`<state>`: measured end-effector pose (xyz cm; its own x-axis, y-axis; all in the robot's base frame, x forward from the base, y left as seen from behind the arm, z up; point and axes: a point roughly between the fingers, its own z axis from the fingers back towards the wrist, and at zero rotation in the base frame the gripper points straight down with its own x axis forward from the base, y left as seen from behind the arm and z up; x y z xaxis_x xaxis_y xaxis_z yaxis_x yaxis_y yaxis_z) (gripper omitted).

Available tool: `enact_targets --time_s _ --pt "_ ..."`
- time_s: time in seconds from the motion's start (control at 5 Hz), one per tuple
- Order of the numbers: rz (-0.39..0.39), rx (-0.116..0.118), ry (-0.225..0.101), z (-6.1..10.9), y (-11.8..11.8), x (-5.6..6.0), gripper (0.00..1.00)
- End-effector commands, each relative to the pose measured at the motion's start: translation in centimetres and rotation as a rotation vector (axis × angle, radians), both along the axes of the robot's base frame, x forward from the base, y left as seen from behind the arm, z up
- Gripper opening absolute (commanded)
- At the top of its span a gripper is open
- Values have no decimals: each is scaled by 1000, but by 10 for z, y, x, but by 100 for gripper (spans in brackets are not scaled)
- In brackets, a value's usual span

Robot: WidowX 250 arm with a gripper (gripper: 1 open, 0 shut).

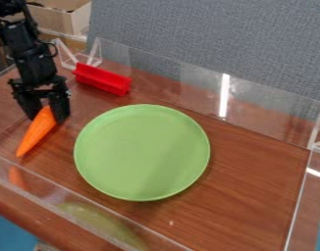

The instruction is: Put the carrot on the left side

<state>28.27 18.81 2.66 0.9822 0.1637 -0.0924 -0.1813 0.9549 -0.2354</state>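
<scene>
Single camera looks down obliquely; whole plate (141, 153) framed; arm (26, 47) cropped.

Carrot (37, 131): orange, tapered, smooth in appearance. Lies on its side on the wooden surface, left of the green plate and apart from it. Narrow tip points toward the near left; broad end points away, toward the plate's far side. Top end partly hidden by the gripper.

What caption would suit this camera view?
Black robotic hand above a tapered orange toy carrot, beside a round green plate.
</scene>
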Motion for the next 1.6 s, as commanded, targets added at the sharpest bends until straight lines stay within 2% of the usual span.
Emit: enact_targets --time_s 0.0,0.4,0.6,0.8,1.0,1.4 --pt "29 45 -47 24 10 -1 100" --pt "28 67 -86 61 11 15 100" --pt "14 86 -107 80 5 25 100" --pt "-15 93 -127 76 -1 29 100" --pt "-25 98 -128 64 -1 28 100" --pt "-41 84 -153 47 4 38 100"
